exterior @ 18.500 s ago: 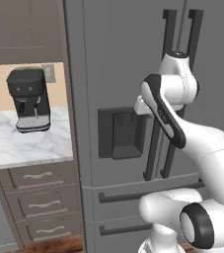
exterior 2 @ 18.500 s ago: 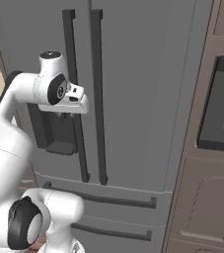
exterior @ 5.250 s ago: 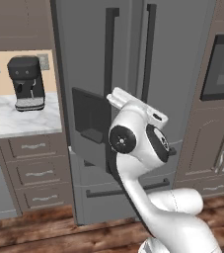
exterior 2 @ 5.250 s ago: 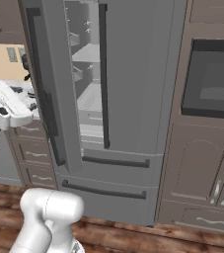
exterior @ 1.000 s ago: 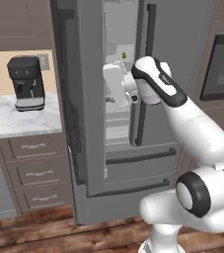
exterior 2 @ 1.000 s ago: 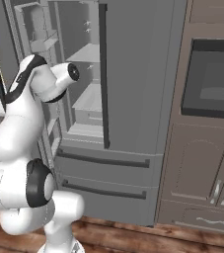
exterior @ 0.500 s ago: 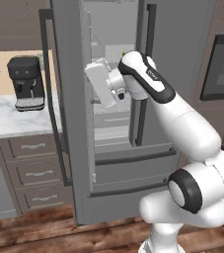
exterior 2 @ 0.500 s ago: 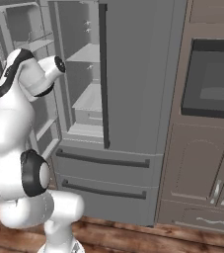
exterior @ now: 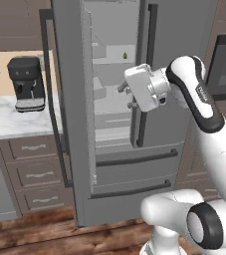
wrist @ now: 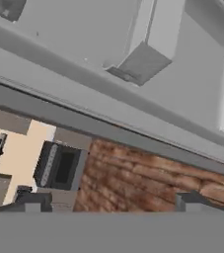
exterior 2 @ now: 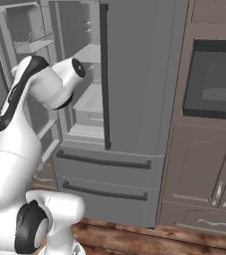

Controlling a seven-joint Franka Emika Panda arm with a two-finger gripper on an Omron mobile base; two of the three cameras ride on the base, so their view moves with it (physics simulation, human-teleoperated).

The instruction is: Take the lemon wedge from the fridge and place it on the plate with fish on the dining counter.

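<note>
One fridge door open, gripper agape — no labels

We note the fridge with its left door swung open, pale shelves inside, the lemon wedge lying on an upper shelf, and beside it a marble worktop bearing a black coffee machine.
</note>
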